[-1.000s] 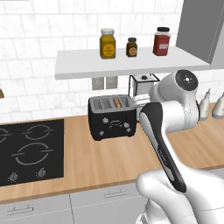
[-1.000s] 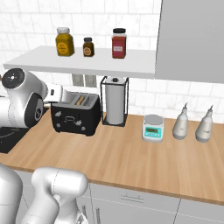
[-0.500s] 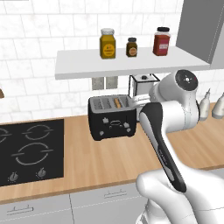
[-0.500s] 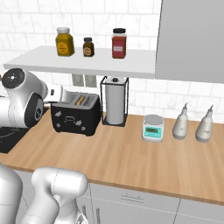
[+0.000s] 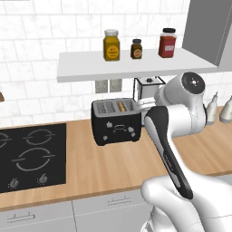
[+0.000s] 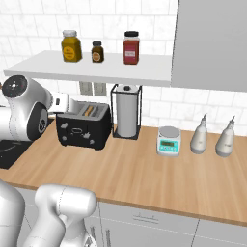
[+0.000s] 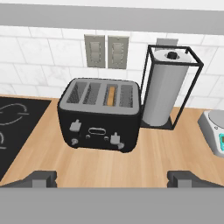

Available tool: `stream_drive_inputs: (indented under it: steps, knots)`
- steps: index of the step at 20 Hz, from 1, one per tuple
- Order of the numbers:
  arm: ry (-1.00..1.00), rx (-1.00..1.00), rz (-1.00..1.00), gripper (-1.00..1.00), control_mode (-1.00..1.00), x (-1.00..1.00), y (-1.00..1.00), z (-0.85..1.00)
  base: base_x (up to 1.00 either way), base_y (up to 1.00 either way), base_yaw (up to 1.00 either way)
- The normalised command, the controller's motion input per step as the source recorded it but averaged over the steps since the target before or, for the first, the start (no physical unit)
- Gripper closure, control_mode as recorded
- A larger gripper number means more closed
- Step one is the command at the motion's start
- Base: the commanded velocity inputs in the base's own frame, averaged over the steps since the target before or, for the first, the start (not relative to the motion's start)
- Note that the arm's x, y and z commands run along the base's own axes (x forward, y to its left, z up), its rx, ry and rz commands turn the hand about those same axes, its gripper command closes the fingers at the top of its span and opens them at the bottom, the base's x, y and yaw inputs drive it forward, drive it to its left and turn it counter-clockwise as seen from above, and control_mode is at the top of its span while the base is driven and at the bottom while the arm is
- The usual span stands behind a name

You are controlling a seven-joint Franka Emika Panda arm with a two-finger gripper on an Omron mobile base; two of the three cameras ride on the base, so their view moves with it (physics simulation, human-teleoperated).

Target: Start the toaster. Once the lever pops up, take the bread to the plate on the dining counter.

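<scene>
Toaster, the black boxy four-slot one, sits on the wooden counter left of the paper-towel holder, tan bread slice in its third slot. Gripper spread wide, empty, short of it; next, wait for the right lever to pop up.

I see my white arm folded at a sharp elbow, its dark-trimmed forearm angling up to a rounded wrist joint held high. My gripper points forward and slightly downward, jaws spread wide apart, the dark fingertips holding nothing.
</scene>
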Motion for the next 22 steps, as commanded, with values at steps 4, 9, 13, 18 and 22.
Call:
stream_drive_inputs:
  steps: [4, 9, 13, 18, 22]
  knots:
    - [0.0, 0.0, 0.0, -1.0, -1.0, 0.0, 0.0, 0.0, 0.0, 0.0, 0.0]
    - [0.0, 0.0, 0.0, -1.0, -1.0, 0.0, 0.0, 0.0, 0.0, 0.0, 0.0]
    - [0.0, 0.0, 0.0, -1.0, -1.0, 0.0, 0.0, 0.0, 0.0, 0.0, 0.0]
    - [0.0, 0.0, 0.0, -1.0, -1.0, 0.0, 0.0, 0.0, 0.0, 0.0, 0.0]
    - [0.0, 0.0, 0.0, -1.0, -1.0, 0.0, 0.0, 0.0, 0.0, 0.0, 0.0]
